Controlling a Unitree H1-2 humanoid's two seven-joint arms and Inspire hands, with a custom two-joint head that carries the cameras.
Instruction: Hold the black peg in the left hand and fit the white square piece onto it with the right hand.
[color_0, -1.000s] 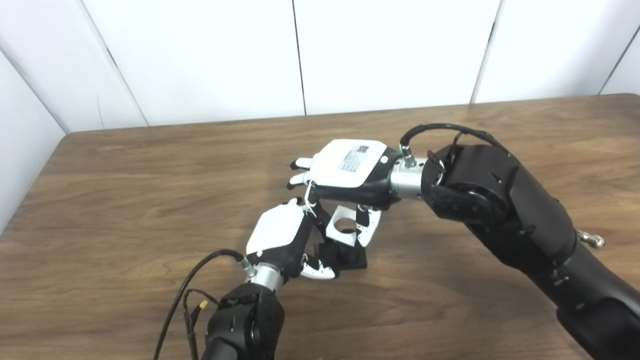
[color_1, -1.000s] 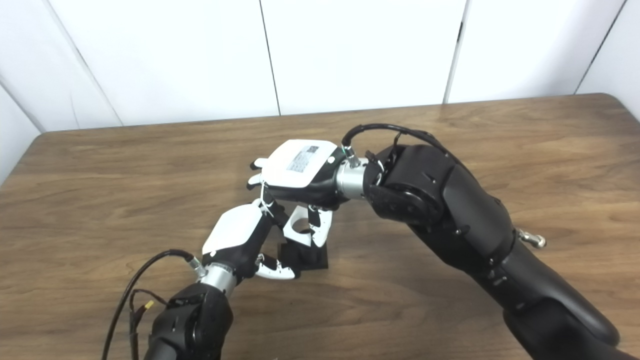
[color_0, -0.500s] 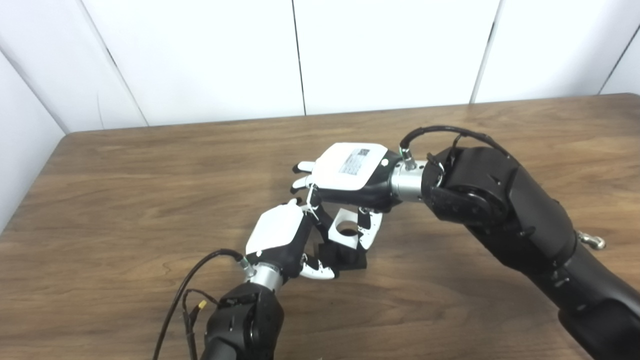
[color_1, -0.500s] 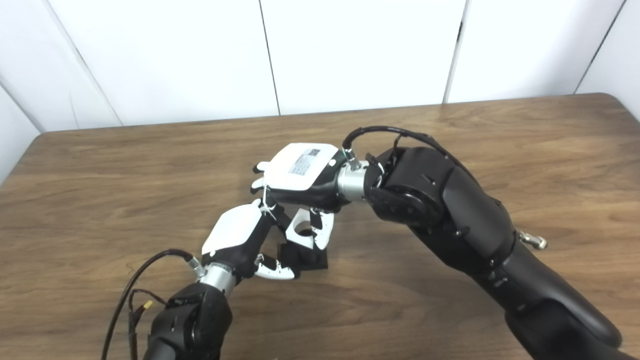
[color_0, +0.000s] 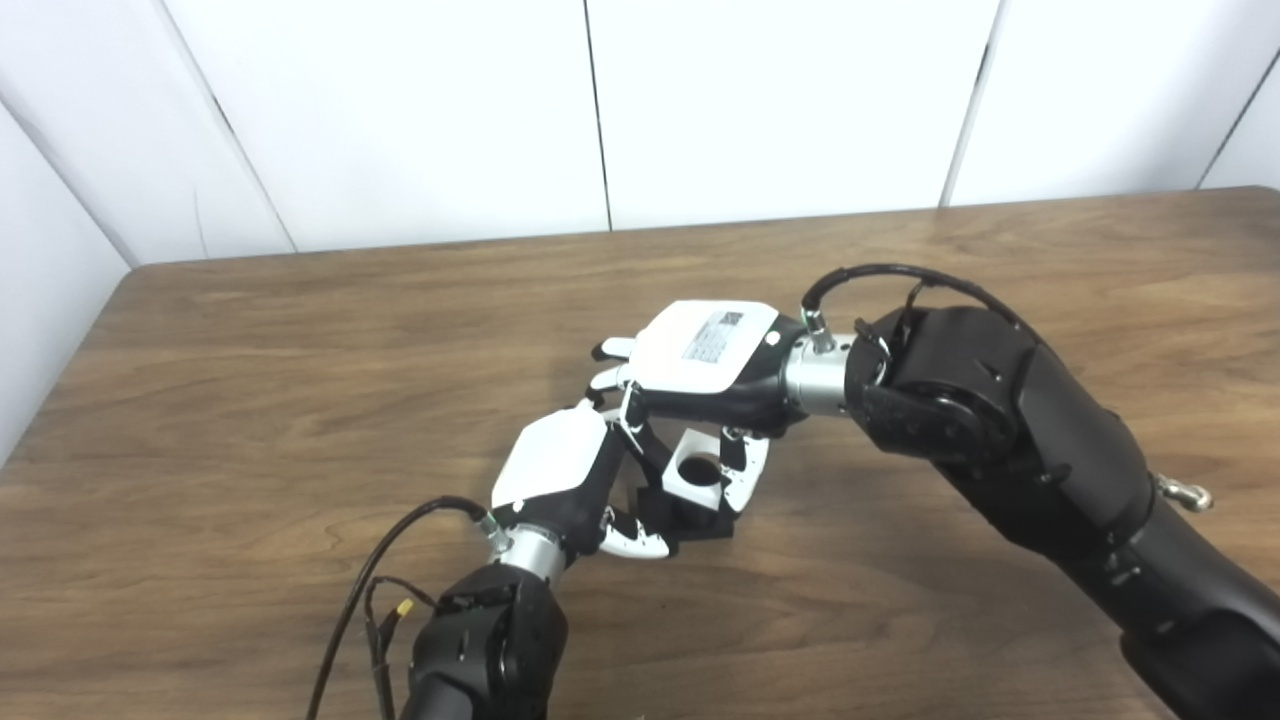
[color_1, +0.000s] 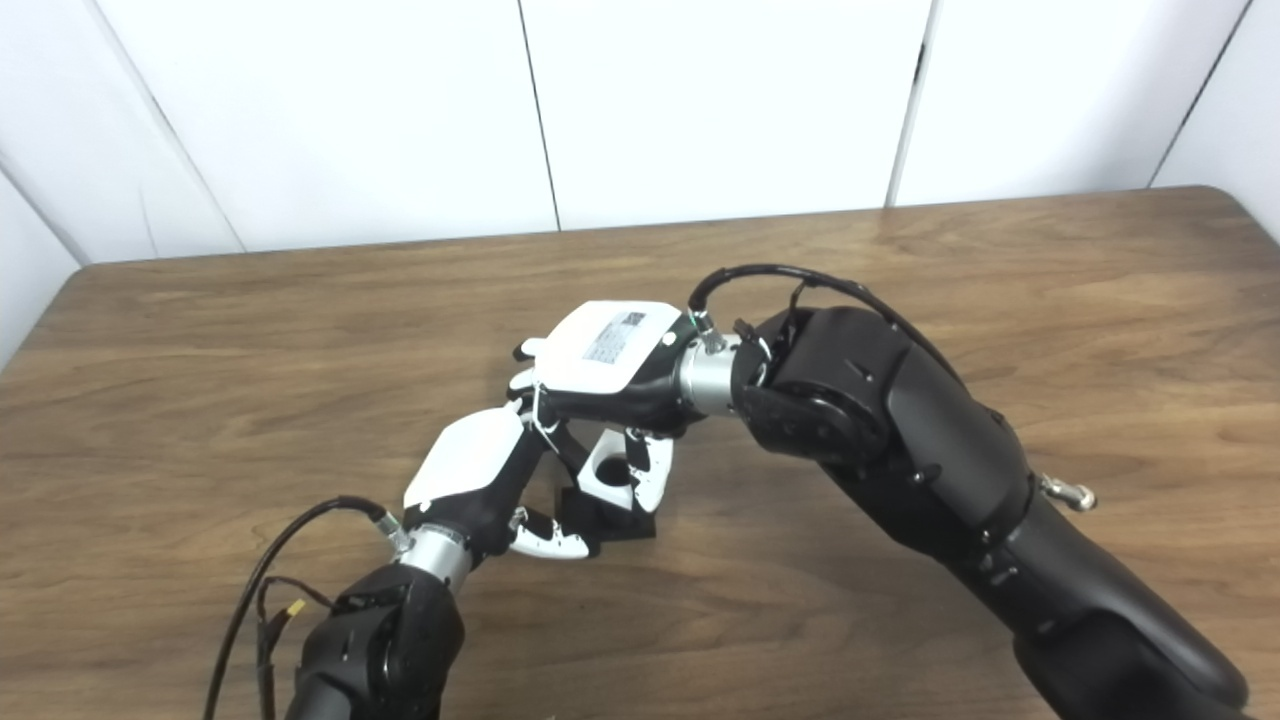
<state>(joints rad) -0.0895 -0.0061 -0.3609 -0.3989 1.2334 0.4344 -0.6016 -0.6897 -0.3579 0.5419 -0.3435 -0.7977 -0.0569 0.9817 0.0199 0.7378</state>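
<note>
Left eye view shows my left hand (color_0: 560, 470) grasping the black peg (color_0: 690, 512) on the table (color_0: 250, 400), and my right hand (color_0: 705, 365) at 1 o'clock pinches the white square piece (color_0: 697, 472) just over it. I judge the tilted hole can catch the peg's edge and jam. The sticker on the right hand is too small to read.

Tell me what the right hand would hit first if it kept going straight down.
Most likely the black peg. The right hand holds the white square piece just above it, fingers pointing mostly sideways, while the left hand steadies the peg. Whether hole and peg already touch is unclear.
</note>
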